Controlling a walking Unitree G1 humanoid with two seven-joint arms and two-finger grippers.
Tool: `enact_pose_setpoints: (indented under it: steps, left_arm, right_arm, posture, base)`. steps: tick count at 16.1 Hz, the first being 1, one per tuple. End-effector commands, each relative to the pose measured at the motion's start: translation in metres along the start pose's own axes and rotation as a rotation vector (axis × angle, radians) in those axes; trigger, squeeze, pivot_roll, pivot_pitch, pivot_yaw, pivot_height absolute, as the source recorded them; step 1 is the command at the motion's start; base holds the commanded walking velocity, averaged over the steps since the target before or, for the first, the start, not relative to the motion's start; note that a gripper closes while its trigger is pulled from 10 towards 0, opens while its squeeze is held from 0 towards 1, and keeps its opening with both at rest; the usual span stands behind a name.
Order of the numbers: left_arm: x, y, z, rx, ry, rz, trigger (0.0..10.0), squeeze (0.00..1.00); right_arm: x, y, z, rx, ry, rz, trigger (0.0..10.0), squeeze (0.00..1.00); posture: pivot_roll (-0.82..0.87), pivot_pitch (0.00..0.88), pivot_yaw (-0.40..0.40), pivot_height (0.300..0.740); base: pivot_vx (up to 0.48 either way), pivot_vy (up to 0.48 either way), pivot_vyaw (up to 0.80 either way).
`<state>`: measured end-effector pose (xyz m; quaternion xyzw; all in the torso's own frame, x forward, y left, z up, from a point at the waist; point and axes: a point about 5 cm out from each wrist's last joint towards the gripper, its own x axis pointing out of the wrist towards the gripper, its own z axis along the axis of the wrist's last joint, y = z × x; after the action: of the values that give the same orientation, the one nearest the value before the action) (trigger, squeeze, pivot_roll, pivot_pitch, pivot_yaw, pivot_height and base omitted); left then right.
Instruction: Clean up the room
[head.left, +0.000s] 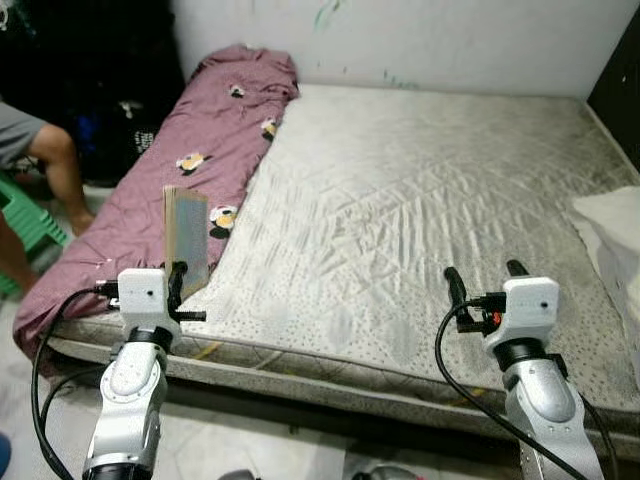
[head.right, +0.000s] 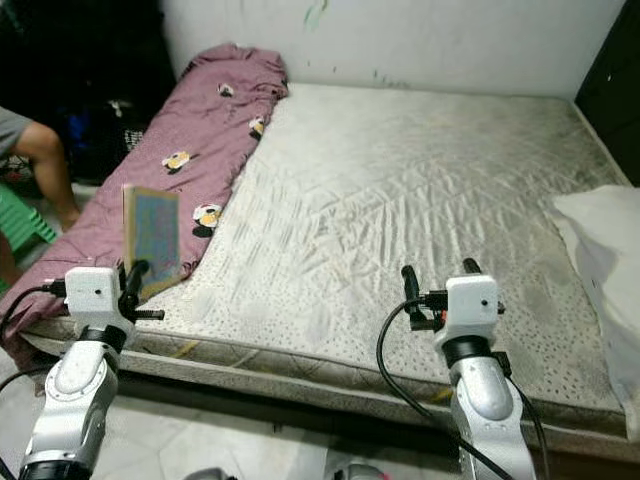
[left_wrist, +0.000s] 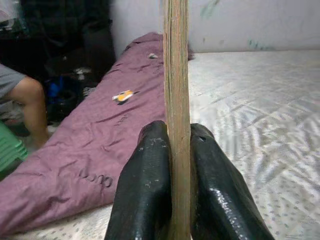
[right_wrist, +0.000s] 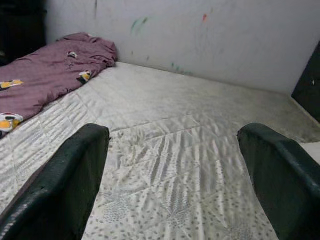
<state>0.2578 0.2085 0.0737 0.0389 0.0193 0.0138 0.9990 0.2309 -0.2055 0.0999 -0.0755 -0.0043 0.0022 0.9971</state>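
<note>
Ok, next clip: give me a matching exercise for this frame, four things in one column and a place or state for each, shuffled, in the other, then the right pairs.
Things:
1. book
2. purple blanket
3. white pillow
4. right gripper

Places or states:
A. lies along the mattress's left side
B. open, holding nothing, over the mattress's near edge
C. held upright in the left gripper, fingers shut on it
D. sits at the mattress's right edge

Pairs: 1-C, 2-A, 3-D, 4-B
</note>
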Motion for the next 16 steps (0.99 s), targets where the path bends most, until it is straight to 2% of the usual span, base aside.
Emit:
enact_pose_setpoints:
  steps: [1,4,7,10,12,16]
  left_arm:
    - [0.002,-0.001,0.012,-0.004,-0.046,-0.024,10.0,0.00]
    - [0.002,-0.004,0.020,-0.011,-0.056,-0.062,10.0,0.00]
    - [-0.003,-0.002,0.014,-0.011,-0.031,-0.073,10.0,0.00]
    - [-0.011,-0.009,0.009,-0.021,0.009,-0.095,10.0,0.00]
    - [-0.010,-0.015,0.010,-0.023,0.006,-0.126,10.0,0.00]
    - [-0.006,-0.009,0.014,-0.011,-0.002,-0.113,10.0,0.00]
  right_arm:
    - [0.002,0.002,0.009,-0.002,-0.028,0.009,10.0,0.00]
    - [0.004,0.001,0.016,0.007,-0.027,-0.033,10.0,0.00]
    - [0.002,0.010,0.015,0.032,-0.029,-0.030,10.0,0.00]
    - [0.005,0.014,0.017,0.063,-0.030,-0.051,10.0,0.00]
    - [0.005,0.016,0.015,0.066,-0.022,-0.048,10.0,0.00]
    - [0.004,0.017,0.014,0.061,-0.014,-0.042,10.0,0.00]
  posture:
    - [-0.09,0.000,0.030,0.740]
    - [-0.09,0.000,0.032,0.740]
    - [-0.09,0.000,0.061,0.740]
    - [-0.10,0.000,0.076,0.740]
    - [-0.10,0.000,0.071,0.740]
    - [-0.10,0.000,0.069,0.740]
  base:
    - [0.000,0.000,0.00]
    - [0.000,0.000,-0.41]
    - [0.000,0.000,-0.80]
    - [0.000,0.000,-0.71]
    - [0.000,0.000,0.00]
    - [0.000,-0.242,0.00]
